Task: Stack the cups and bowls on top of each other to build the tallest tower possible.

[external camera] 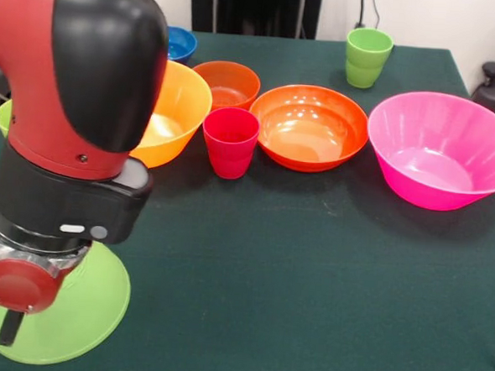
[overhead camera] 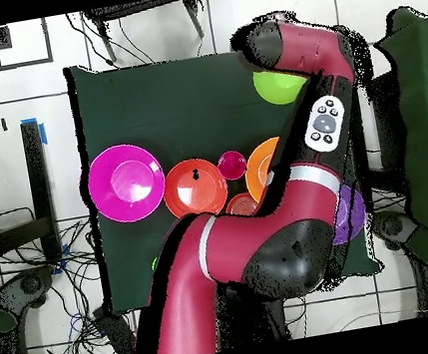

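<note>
Nearest the camera, the lime green bowl (external camera: 67, 313) sits rim-down on the green table (external camera: 309, 282), probably turned over to make a broad, steady base for the tower. The gripper (external camera: 9, 326) hangs right over it, with one dark finger (external camera: 8, 329) showing against the bowl's side; whether it is open or closed cannot be told. Behind, well apart from this base, stand the red cup (external camera: 230, 141), the medium orange bowl (external camera: 309, 126) and the large pink bowl (external camera: 443, 149), all upright and unstacked. The yellow-orange bowl (external camera: 175, 112) is partly hidden by the arm (external camera: 76, 99), which blocks much of that side. Farther back are the small dark orange bowl (external camera: 228, 83), the blue bowl (external camera: 180, 43) and a green cup (external camera: 367, 57).
</note>
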Motion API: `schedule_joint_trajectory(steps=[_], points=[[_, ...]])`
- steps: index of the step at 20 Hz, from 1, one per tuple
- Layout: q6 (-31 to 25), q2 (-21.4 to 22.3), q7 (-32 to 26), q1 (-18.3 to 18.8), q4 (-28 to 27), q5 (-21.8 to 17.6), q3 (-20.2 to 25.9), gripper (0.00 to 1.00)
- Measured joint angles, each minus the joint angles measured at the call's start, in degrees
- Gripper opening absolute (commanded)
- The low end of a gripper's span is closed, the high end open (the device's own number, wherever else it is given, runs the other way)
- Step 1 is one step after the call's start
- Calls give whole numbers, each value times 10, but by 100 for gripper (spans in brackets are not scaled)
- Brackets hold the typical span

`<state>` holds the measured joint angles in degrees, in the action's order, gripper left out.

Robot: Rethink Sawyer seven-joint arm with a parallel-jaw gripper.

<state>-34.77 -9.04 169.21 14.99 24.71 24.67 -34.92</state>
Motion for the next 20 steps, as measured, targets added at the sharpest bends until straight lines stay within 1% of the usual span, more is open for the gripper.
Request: schedule_joint_trajectory(steps=[8, 12, 14, 20], points=[[0, 14, 0, -12, 7, 2, 8, 0], [-3, 40, 0, -18, 33, 2, 23, 0], [-8, 63, 0, -21, 58, 2, 35, 0], [-16, 108, 0, -24, 103, 4, 45, 0]])
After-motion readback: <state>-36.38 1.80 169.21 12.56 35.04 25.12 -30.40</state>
